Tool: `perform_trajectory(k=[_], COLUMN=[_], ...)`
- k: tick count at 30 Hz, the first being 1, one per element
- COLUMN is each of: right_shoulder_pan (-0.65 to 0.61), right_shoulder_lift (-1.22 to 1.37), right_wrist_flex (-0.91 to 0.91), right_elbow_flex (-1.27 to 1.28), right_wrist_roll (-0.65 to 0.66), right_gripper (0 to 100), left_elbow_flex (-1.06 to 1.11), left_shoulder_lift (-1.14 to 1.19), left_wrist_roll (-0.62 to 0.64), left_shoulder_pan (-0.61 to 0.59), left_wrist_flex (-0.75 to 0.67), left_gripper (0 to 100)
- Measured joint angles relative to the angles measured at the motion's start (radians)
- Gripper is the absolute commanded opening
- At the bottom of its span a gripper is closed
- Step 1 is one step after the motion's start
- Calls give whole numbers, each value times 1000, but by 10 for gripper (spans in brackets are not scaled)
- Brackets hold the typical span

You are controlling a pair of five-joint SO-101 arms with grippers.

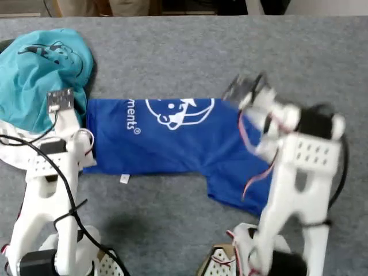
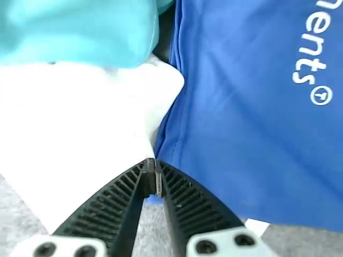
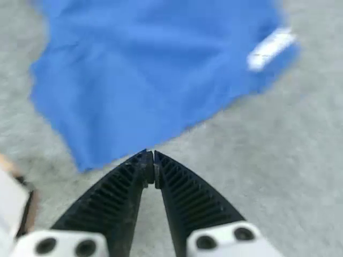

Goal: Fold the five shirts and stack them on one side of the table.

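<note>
The blue shirt was laid flat in the middle of the surface, its long axis running from side to side between the two arms. The left gripper was held with its jaws closed, the tips set right at the shirt's left end, where its edge was met by the white shirt. Whether cloth was pinched there could not be told. A teal shirt was heaped just beyond. The right gripper was closed on nothing and held over bare surface, just beside the blue shirt's edge. Each end was judged to be nearest its own arm, so a crosswise fold seemed best started from both ends.
</note>
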Motion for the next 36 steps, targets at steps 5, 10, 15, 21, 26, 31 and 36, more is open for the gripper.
perform_trajectory(k=[5,10,15,21,26,31,36], right_shoulder_pan=[-114,-209,-224,-278,-279,-281,-282], right_shoulder_lift=[-232,-315,-324,-324,-324,-218,-106], right_wrist_flex=[-37,-54,-110,-160,-256,-377,-431], right_elbow_flex=[384,594,651,666,743,795,787], right_wrist_roll=[29,25,-2,-5,-5,-5,-5], right_gripper=[173,206,209,210,210,210,207], left_elbow_flex=[146,149,149,149,149,149,149], left_shoulder_lift=[-11,-12,-12,-12,-12,-12,-12], left_wrist_roll=[-2,-2,-2,-2,-2,-2,-2], left_shoulder_pan=[-9,-9,-9,-9,-9,-9,-9], left_wrist_flex=[-166,-196,-198,-198,-198,-198,-198], left_gripper=[21,21,20,20,20,20,20])
